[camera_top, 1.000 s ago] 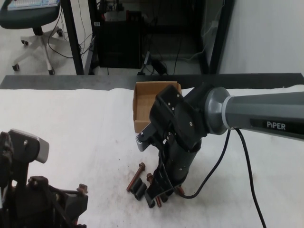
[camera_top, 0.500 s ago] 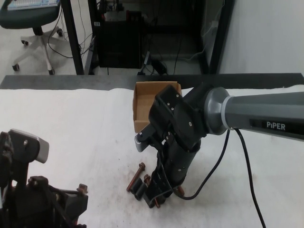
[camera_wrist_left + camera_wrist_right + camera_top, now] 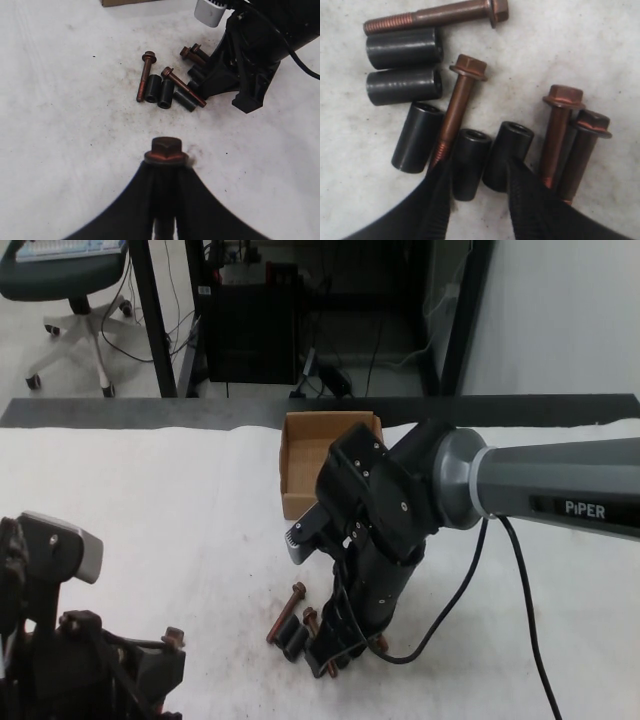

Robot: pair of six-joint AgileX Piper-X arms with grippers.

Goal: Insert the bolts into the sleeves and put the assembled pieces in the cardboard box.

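I am working on the pick-up step. The left end effector (image 3: 165,175) is pinching a bolt (image 3: 165,150) just under its head. The right end effector (image 3: 479,192) is hanging spread around one black sleeve (image 3: 470,160) lying on the surface (image 3: 150,490), near the cardboard box (image 3: 298,505). Next, I am judging, it needs to close on this sleeve alone, without catching the neighbour sleeve (image 3: 512,140).

Copper bolts (image 3: 437,15) and black sleeves (image 3: 404,47) clustered loose near open cardboard box (image 3: 296,504); another bolt (image 3: 165,150) in left jaws
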